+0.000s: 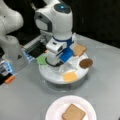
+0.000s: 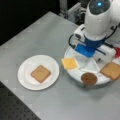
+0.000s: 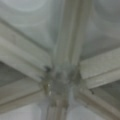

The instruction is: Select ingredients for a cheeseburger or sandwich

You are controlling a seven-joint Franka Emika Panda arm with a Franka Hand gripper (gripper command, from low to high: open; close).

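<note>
A white plate [image 1: 53, 110] [image 2: 25, 75] holds a single brown toast square [image 1: 73, 113] [image 2: 40, 73]. The other ingredients lie in a round white divided tray [image 1: 53, 75] [image 2: 75, 73]: orange cheese [image 1: 70, 76] [image 2: 69, 63], a dark patty [image 1: 86, 63] [image 2: 89, 78], a second toast [image 1: 79, 49] [image 2: 111, 70], green lettuce [image 1: 42, 60], and a red tomato slice [image 2: 117, 52] at the edge of a front view. My gripper [image 1: 65, 65] [image 2: 87, 56] hangs low over the tray's middle, with its fingers hidden under the hand. The wrist view shows only the tray's divider hub [image 3: 61, 82], very close.
The arm's base [image 1: 11, 47] stands at the left of a front view, with a small orange object [image 1: 10, 79] beside it. Dark metal framing [image 2: 72, 11] runs behind the tray. The grey table [image 2: 37, 32] drops off to black at its edges.
</note>
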